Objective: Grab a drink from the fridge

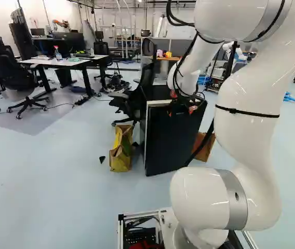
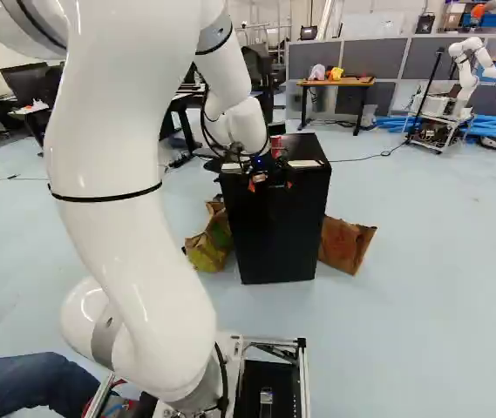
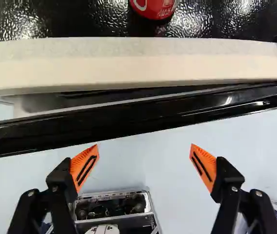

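My gripper is at the front upper edge of the black fridge, with its orange pads showing. In the wrist view the gripper stands open, nothing between its fingers. Ahead of them runs the top edge of the fridge door, slightly ajar; its gap to the pale front strip of the fridge top narrows toward the black hinge. A red can stands on the fridge top, beyond the strip. The fridge's inside, and any drink in it, is hidden.
A yellow-brown paper bag and an office chair stand beside the fridge; a brown bag is on its other side. Desks are farther off at the left of the left base view. Another robot stands far back.
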